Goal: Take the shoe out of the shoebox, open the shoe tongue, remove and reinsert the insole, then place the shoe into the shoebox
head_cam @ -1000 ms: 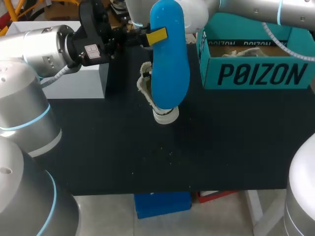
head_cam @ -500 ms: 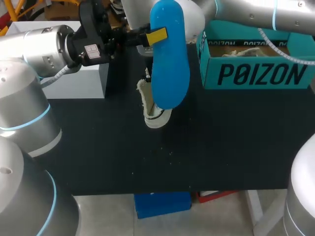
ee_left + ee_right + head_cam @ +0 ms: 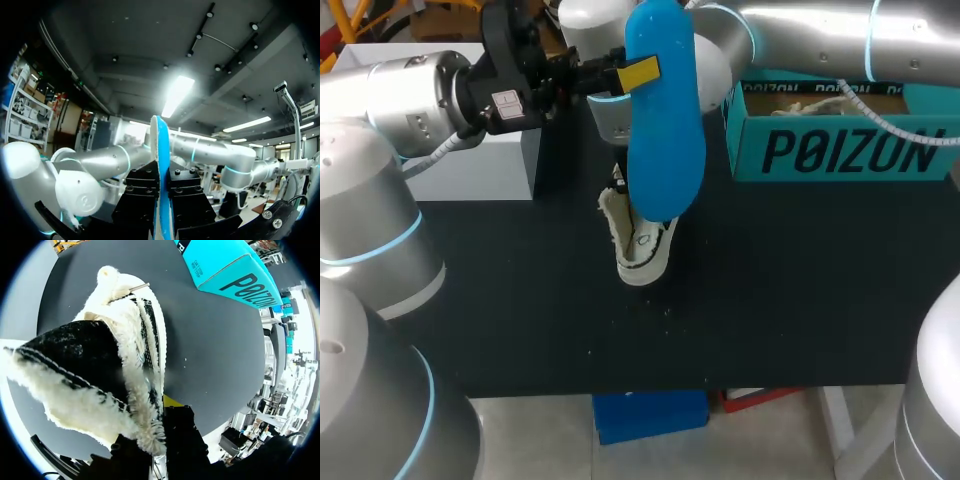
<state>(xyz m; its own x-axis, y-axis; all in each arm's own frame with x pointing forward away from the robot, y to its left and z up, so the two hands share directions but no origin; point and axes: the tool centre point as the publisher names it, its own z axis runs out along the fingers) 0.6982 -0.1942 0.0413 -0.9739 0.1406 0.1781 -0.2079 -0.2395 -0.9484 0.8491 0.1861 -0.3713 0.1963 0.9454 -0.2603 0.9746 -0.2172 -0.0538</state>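
While the left pincer (image 3: pixel 161 185) is closed on the blue insole (image 3: pixel 665 130), upright between its fingers, the right pincer (image 3: pixel 152 432) holds the fluffy shoe (image 3: pixel 115 355) by its collar, toe ahead toward the worktop (image 3: pixel 770 290). Farther ahead, beside the shoe, stands the shoebox (image 3: pixel 235 277).

The left end effector (image 3: pixel 162 192) pinches a thin, light-blue foam insole (image 3: pixel 158 142) edge-on from both sides, blade pointing to twelve o'clock. The silver right arm (image 3: pixel 205 152) crosses behind it.
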